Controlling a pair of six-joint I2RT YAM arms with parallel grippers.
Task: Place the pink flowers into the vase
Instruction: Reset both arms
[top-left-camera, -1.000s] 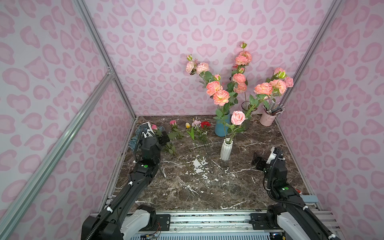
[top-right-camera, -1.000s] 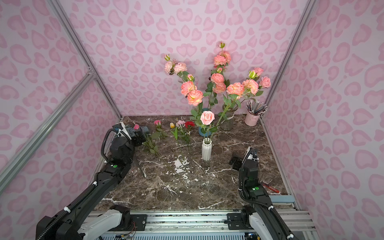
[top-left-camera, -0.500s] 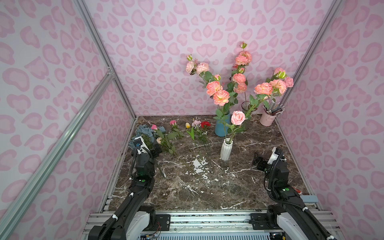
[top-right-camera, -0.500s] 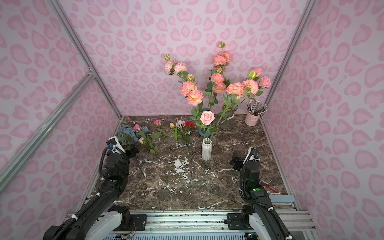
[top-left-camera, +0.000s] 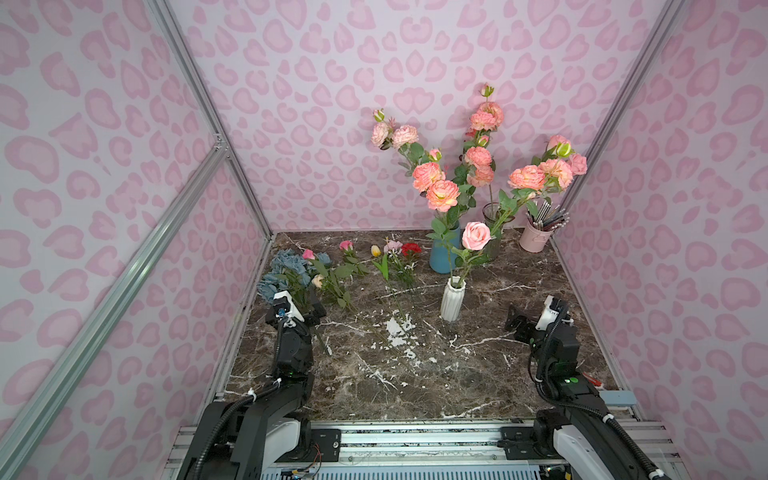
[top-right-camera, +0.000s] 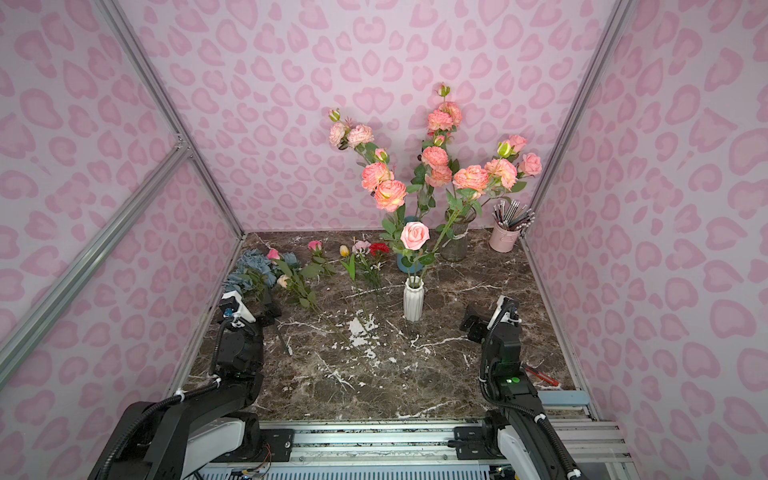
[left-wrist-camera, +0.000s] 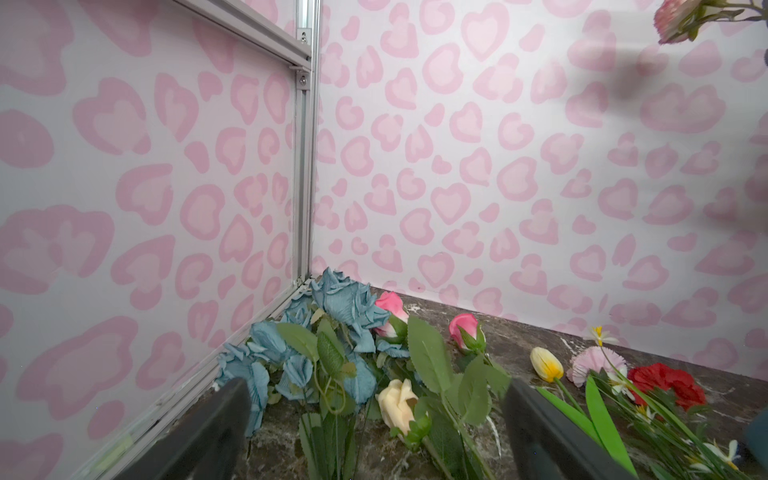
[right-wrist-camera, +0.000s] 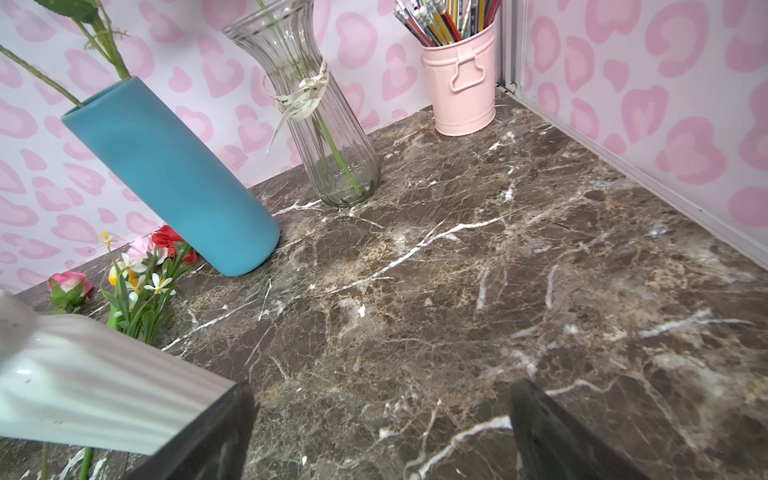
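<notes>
Left end effector (left-wrist-camera: 376, 384) and right end effector (right-wrist-camera: 384, 386) are spread wide, empty. One of the pink flowers (top-left-camera: 476, 235) stands in the vase (top-left-camera: 452, 299), mid-frame. Pink buds (top-left-camera: 308, 254) lie on the worktop (top-left-camera: 498, 374) centre-left, likely staged for the left arm. The right wrist view shows only the vase's body; top views, its bloom.

No words I can read in my workspace: the cream ribbon (right-wrist-camera: 305, 94) tied round the ribbed clear glass vase (right-wrist-camera: 340, 162) bears small dark print, too fine for me to make out.
</notes>
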